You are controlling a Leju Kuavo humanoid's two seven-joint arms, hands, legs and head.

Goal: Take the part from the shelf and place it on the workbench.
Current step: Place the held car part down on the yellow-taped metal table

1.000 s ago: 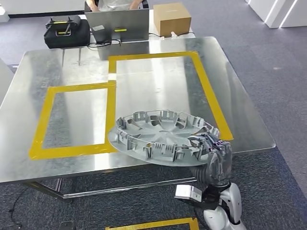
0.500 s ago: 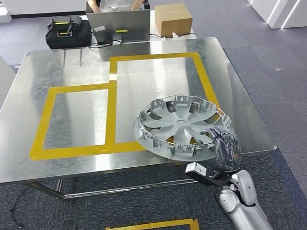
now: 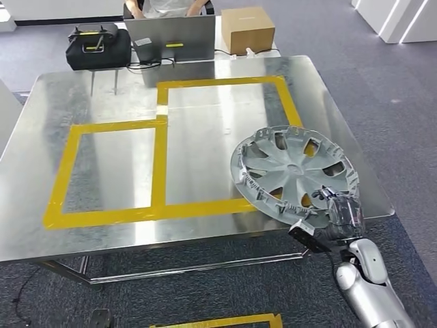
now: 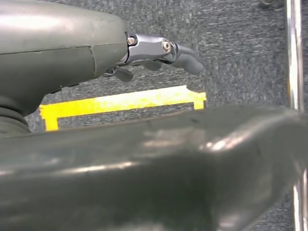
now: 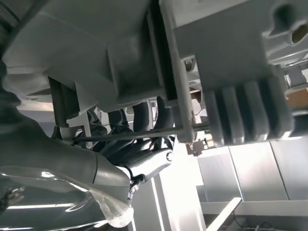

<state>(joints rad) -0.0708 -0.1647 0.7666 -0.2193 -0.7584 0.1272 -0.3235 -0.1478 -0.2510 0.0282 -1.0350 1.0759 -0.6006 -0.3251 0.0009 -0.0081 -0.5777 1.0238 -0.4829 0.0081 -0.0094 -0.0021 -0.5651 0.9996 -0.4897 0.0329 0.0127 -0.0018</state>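
The part is a grey plastic wheel cover (image 3: 291, 171), inner side up, tilted over the front right corner of the steel workbench (image 3: 113, 102). My right hand (image 3: 344, 213) grips its near rim from just past the table's front edge. In the right wrist view the cover's ribbed rim (image 5: 225, 57) is very close, with dark fingers (image 5: 145, 115) curled around a wire ring under it. I cannot tell whether the cover touches the table. My left hand (image 4: 160, 50) hangs over the carpet with its fingers apart and nothing in it.
Yellow tape (image 3: 160, 164) marks two rectangles on the bench. At the far edge stand a black case (image 3: 97, 46), a grey laptop (image 3: 170, 37) and a cardboard box (image 3: 247, 29), with a person (image 3: 160, 7) seated behind. More yellow tape (image 3: 227, 320) lies on the floor.
My right hand has carried the wheel cover to the right, from the front middle of the bench to its front right corner, and the cover now tilts more toward me.
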